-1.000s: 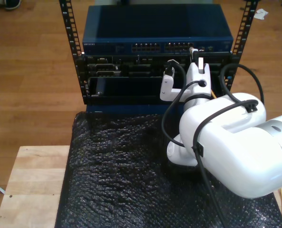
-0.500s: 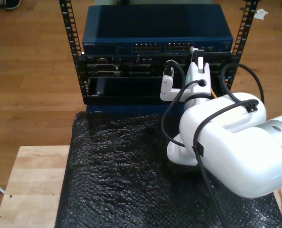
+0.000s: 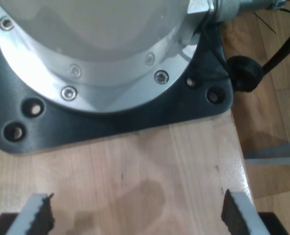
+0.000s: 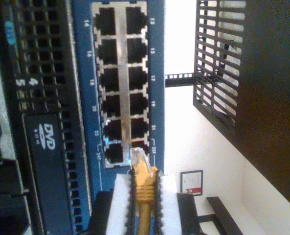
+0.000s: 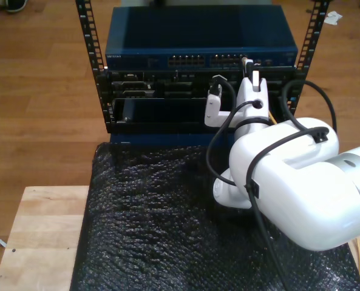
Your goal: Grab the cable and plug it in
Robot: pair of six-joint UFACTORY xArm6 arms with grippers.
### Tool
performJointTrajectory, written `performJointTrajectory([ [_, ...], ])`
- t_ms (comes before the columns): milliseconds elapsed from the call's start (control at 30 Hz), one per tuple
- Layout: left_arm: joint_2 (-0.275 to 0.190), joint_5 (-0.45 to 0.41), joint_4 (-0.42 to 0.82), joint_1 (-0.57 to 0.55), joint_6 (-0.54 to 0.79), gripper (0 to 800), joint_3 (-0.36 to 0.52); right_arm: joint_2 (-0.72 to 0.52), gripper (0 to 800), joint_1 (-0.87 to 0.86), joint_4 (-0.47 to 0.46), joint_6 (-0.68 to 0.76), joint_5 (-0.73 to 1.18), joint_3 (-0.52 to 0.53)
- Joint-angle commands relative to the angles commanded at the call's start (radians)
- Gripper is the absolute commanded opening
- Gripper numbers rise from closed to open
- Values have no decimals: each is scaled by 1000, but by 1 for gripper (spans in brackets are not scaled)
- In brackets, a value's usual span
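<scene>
2nd wrist view: my second pincer (image 4: pixel 144 196) clamps cable (image 4: pixel 145 183), plug tip at switch (image 4: pixel 81 98) port; first pincer (image 3: pixel 135 215) open.

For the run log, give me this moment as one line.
second pincer: shut on cable | plug: at switch port block, not yet in | first pincer: open, over wooden table
</scene>
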Motion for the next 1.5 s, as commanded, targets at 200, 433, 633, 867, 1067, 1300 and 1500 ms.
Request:
performJointTrajectory([
  [200,2,-2,0,0,0,800,0,-2,0,0,0,0,-2,0],
  [433,0,-2,0,0,0,800,0,-2,0,2,0,3,-3,5],
  [633,0,-2,0,0,0,800,0,-2,0,3,-2,3,-3,5],
  [867,0,0,0,0,0,800,0,-3,0,5,-9,-2,-3,6],
  [1067,2,-2,0,0,0,800,0,-2,0,5,-18,-9,-3,5],
  [1300,0,-2,0,0,0,800,0,-2,0,3,-18,-12,-3,3],
  [1500,0,-2,0,0,0,800,0,-2,0,2,-17,-12,-3,3],
])
